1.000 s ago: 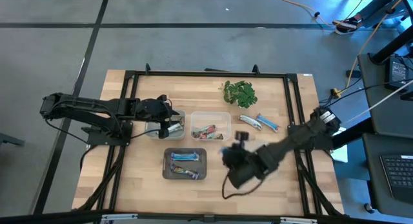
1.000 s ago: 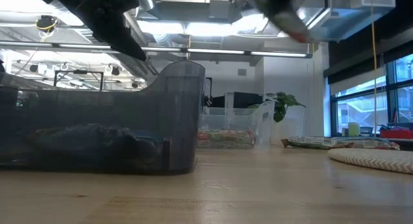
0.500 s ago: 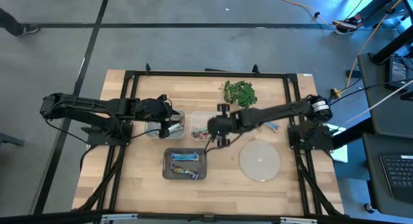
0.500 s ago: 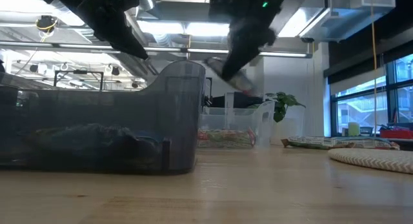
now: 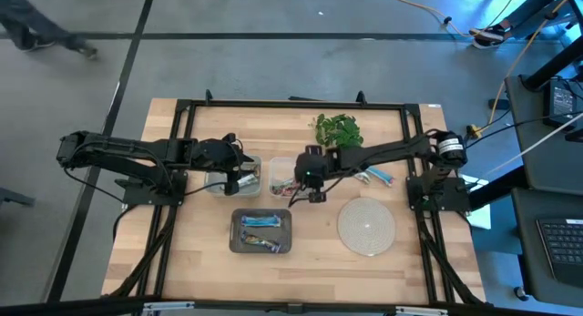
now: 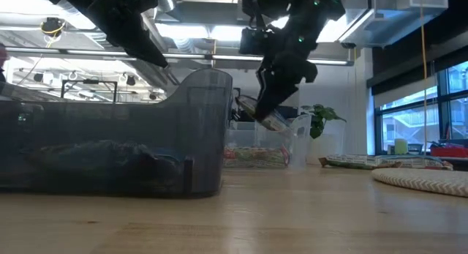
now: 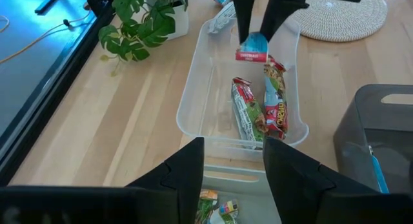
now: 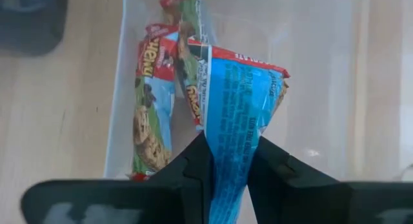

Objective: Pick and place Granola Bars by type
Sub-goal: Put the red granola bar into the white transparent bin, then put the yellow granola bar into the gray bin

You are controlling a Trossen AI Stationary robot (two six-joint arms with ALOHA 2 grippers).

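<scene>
My right gripper (image 5: 308, 179) hangs over the middle clear bin (image 5: 314, 163), shut on a bar with a blue face and a red end seam (image 8: 239, 101). Green-and-red bars (image 7: 258, 114) lie flat on this bin's floor. Blue bars (image 5: 261, 223) lie in the dark tray (image 5: 235, 243). More bars (image 5: 373, 173) rest on the bare table right of the bins. My left gripper (image 7: 233, 166) is open above the left clear bin (image 5: 255, 161), which holds silver-yellow bars (image 7: 213, 208). My right gripper (image 8: 226, 159) pinches the bar between its two fingers near one end (image 8: 226, 143), coming from above and pointing down. The bar's free red-edged end (image 6: 267, 116) sticks out below the fingers, tilted. It is lifted clear, just above the middle bin's rim (image 6: 292, 124).
A round woven mat (image 5: 366, 225) lies at the table's near right. A leafy green bunch (image 5: 339, 131) sits toward the far edge. The dark tray's wall (image 6: 197, 129) fills the low view's left. Black frame rails (image 5: 273, 104) border the table.
My right arm has swung from over the mat at the near right toward the left and far side, carrying the bar, and then came down over the middle clear bin. The mat, hidden before, now shows. The gripper stayed shut on the bar.
</scene>
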